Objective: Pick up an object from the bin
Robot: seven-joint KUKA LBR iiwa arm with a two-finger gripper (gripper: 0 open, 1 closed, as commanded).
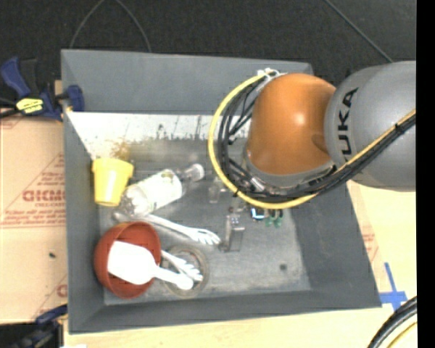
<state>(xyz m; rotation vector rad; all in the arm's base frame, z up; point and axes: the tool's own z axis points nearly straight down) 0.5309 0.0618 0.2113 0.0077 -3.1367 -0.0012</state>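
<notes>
End effector (233, 232): mid grey metal bin (78, 230), low over the floor, just right of white plastic fork (181, 228) tines; open or closed, cannot tell. Further left: clear plastic bottle (156, 191), yellow plastic cup (110, 181).

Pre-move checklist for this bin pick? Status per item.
1. End effector over bare bin floor: ok.
2. Nearest thing, white fork, lies flat, tines toward end effector: ok.
3. Thing in grasp: cannot tell.
4. Red bowl with white scoop in it, away from end effector: ok.
5. Yellow cup and clear bottle apart from end effector: ok.
</notes>
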